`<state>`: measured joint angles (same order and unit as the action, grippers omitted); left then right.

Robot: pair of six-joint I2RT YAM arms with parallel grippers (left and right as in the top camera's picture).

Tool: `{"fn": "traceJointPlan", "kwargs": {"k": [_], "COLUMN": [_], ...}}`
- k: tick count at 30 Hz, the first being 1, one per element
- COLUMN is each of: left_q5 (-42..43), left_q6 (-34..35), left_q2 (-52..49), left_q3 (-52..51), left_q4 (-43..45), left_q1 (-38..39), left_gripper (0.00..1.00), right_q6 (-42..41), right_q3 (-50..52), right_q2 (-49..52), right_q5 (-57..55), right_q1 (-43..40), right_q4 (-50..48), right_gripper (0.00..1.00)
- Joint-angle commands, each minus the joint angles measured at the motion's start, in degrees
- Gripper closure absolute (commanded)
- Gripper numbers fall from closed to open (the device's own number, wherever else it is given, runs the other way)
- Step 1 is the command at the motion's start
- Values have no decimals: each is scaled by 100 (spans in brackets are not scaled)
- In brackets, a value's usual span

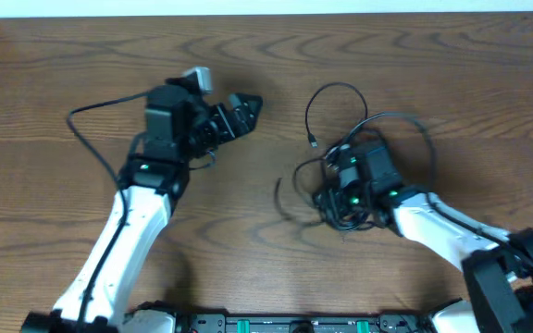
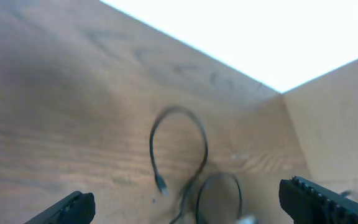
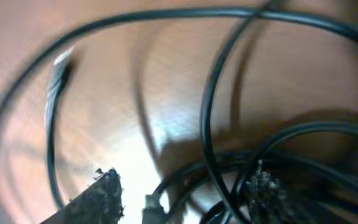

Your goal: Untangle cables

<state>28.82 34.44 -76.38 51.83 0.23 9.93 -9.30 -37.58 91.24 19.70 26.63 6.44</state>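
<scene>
The right gripper is working down in the black cables, which are bunched right of centre on the table. Its fingers are straddling cords, though whether they are pinching is unclear. The left gripper is hovering well apart, spread wide and empty. The next move is likely pinching one strand and drawing it clear.

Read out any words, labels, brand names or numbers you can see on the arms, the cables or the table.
None: no text can be read in any view.
The left gripper, right gripper, black cables and wooden table show no lettering.
The green lights on the arms are plain dots, not signs.
Both wrist views are too blurred to show any fine print.
</scene>
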Motion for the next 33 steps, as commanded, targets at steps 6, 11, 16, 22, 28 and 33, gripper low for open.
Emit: {"fn": "traceJointPlan", "kwargs": {"k": [6,11,16,22,28,33], "left_q5": [76,79,94,273,181,4], "left_q6": [-101,-101,-98,-125,-422,-420], "left_q2": [699,704,704,704,704,704], "left_q3": [-44,-44,-44,-44,-44,-44], "left_q4": [-15,-74,-822,-1405,-1392,-1390], "left_q1": [-232,-225,-203,151,494,494], "left_gripper": [3,3,3,3,3,3], "right_q6": [1453,1060,-525,-761,-686,-887], "right_q3": [-1296,-1961,-2651,-2426,-1325,-734], "right_q2": [92,85,-229,-409,-369,-361], "right_q5": [671,-850,-1620,-1720,-1392,-1338], "right_q1": [1241,1764,1429,881,1152,1394], "right_q4": [2192,3906,4690,4916,4581,3939], "right_gripper": [38,54,31,12,9,16]}}
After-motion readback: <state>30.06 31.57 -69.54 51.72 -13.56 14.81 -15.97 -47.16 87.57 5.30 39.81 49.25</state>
